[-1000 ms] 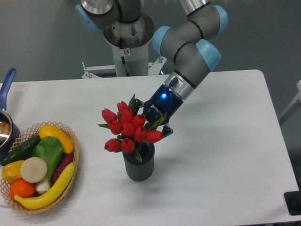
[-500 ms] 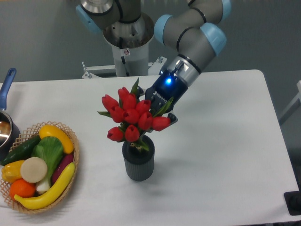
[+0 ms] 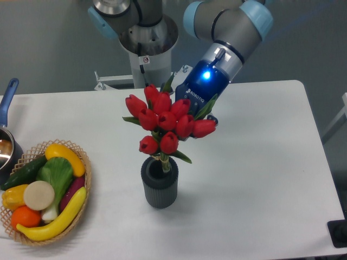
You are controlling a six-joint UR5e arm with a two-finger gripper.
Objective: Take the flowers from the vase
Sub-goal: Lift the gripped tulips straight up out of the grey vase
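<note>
1. A small dark grey ribbed cylindrical vase (image 3: 159, 188) stands upright on a white table (image 3: 260, 162), its round opening showing at the top.
2. A bunch of red tulip buds with green leaves (image 3: 168, 122) hangs above the vase, tilted, with the tied stem ends just over or barely inside the vase mouth; contact cannot be told.
3. The grey and blue robot arm's gripper (image 3: 201, 115), with a blue light glowing on its body, reaches down from above and to the right of the vase. Its fingers are hidden behind the buds and leaves; it appears clamped on the bunch.
4. Well to the left of the vase sits a woven basket (image 3: 81, 162) of toy vegetables.
5. Further left of the vase, a pot with a blue handle (image 3: 7, 96) is cut off by the edge.
</note>
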